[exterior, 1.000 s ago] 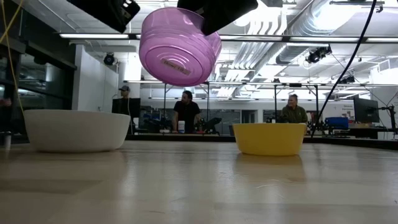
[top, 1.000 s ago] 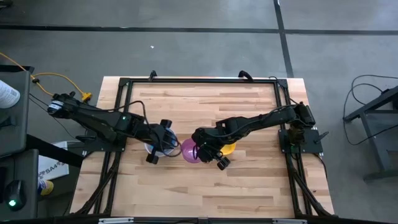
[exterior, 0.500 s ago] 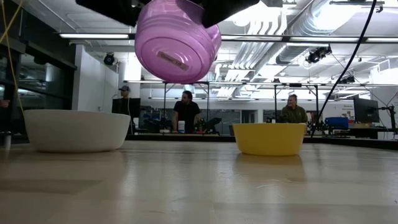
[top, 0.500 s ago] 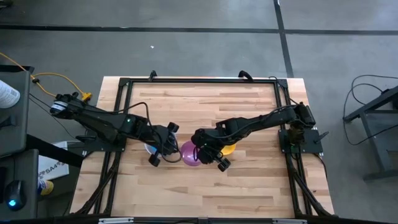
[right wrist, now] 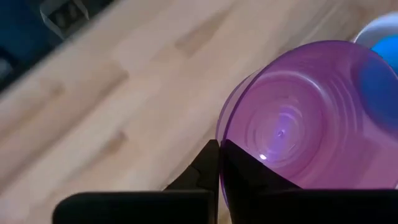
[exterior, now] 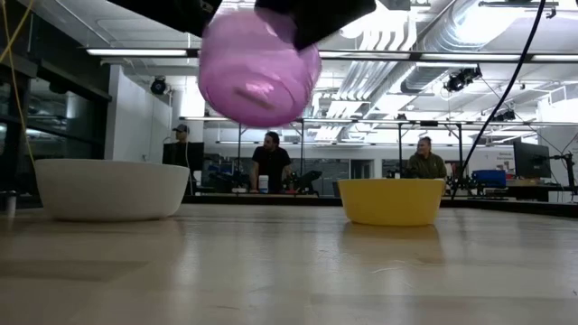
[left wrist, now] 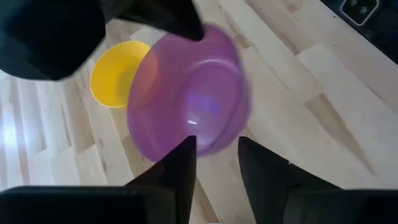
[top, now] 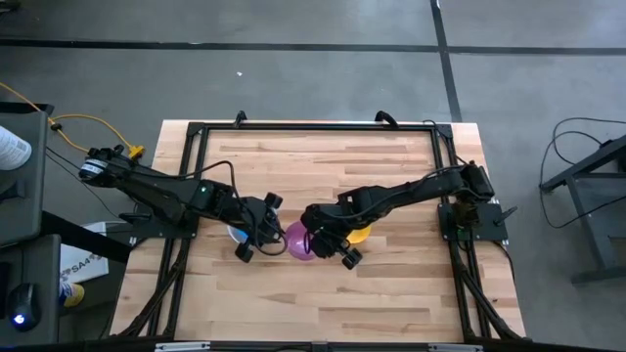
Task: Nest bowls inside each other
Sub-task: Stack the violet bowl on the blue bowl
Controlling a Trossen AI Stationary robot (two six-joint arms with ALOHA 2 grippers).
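Two bowls sat on the counter [exterior: 271,271]: white bowl [exterior: 110,188], blue inside it, and yellow bowl [exterior: 391,200]. Left gripper [top: 262,227] hovered with jaws parted, empty. Right gripper [top: 315,235], jaws clamped, held the purple bowl [exterior: 259,70] aloft between them; nesting looked barely begun.

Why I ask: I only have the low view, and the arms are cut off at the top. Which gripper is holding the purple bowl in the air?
Observer: The right gripper. Its wrist view shows it shut on the rim of the purple bowl.
Operator: And the left gripper?
Observer: The left gripper is open, pointing at the purple bowl from close by. I cannot tell whether it touches the bowl.
Operator: Is the white bowl empty?
Observer: No, the blue bowl sits inside the white bowl.
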